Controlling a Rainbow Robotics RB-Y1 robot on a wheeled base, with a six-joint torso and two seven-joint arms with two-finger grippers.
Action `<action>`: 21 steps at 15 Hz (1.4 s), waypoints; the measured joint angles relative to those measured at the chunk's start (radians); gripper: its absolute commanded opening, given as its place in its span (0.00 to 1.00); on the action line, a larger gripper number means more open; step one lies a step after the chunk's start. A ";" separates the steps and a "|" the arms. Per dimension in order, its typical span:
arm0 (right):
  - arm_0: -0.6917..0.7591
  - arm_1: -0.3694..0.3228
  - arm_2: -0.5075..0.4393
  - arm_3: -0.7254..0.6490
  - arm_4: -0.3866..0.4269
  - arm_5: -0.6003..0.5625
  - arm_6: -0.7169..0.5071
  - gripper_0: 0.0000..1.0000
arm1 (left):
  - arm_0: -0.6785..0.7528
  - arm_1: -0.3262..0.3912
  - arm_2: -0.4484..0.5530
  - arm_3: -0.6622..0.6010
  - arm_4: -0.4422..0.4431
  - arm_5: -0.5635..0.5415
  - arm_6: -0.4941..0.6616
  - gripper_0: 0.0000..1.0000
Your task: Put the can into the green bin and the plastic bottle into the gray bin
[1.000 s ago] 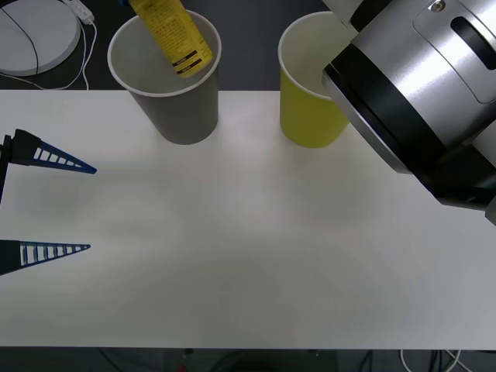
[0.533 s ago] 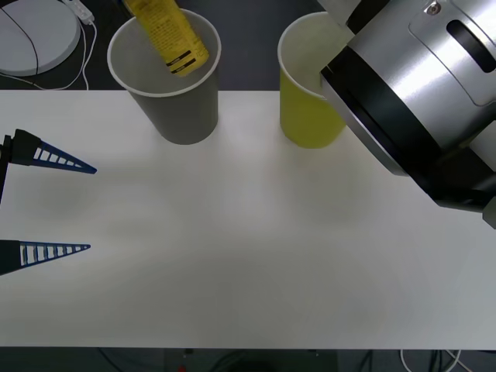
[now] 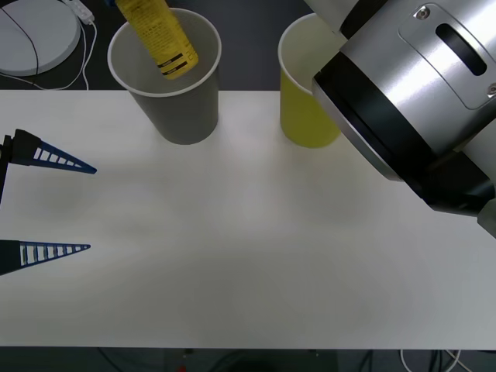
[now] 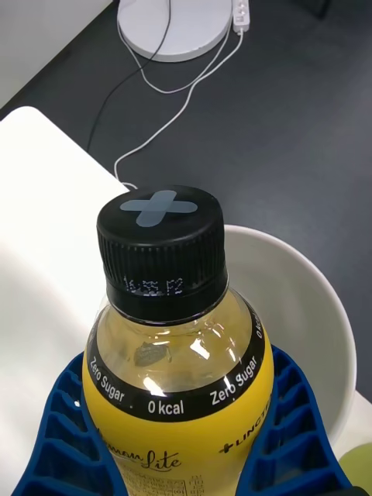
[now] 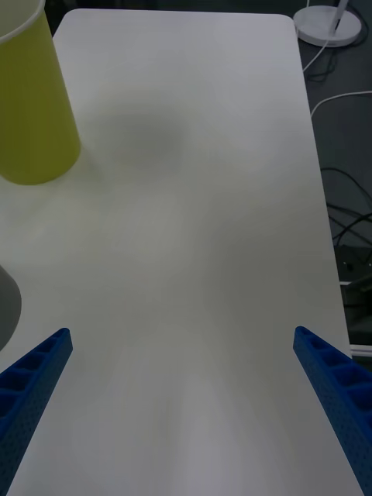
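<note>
The plastic bottle [image 3: 155,35], yellow-labelled with a black cap [image 4: 163,248], hangs tilted over the gray bin [image 3: 167,77], its lower end inside the bin's mouth. My right gripper [image 4: 178,434] is shut on the bottle, with blue fingers [image 4: 58,434] on both sides of the label. Below the bottle lies the gray bin's white inside [image 4: 310,325]. The green bin [image 3: 304,108] stands upright to the right of the gray one, partly behind my right arm [image 3: 411,93]. My left gripper [image 3: 46,205] waits open at the table's left edge. The can is hidden from view.
Both bins stand at the far edge of the white table [image 3: 248,232]. Beyond that edge, on the dark floor, sit a white round base [image 3: 35,35] and its cable [image 4: 147,116]. The left wrist view has the green bin [image 5: 31,101] to one side of bare tabletop.
The bottle has shifted to the left and slightly nearer over the gray bin's mouth, and my right arm moved with it. The left gripper has not moved.
</note>
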 measured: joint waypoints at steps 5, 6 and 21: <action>0.000 0.000 -0.006 0.042 -0.012 0.044 0.062 1.00 | 0.000 0.000 0.000 0.000 0.000 0.000 0.000 1.00; -0.001 0.000 -0.014 0.053 -0.018 0.054 0.075 1.00 | 0.000 0.000 0.000 0.000 0.000 0.000 0.000 1.00; 0.001 -0.014 -0.032 0.054 -0.080 0.026 0.163 1.00 | 0.000 0.000 0.000 0.000 0.000 0.000 0.000 1.00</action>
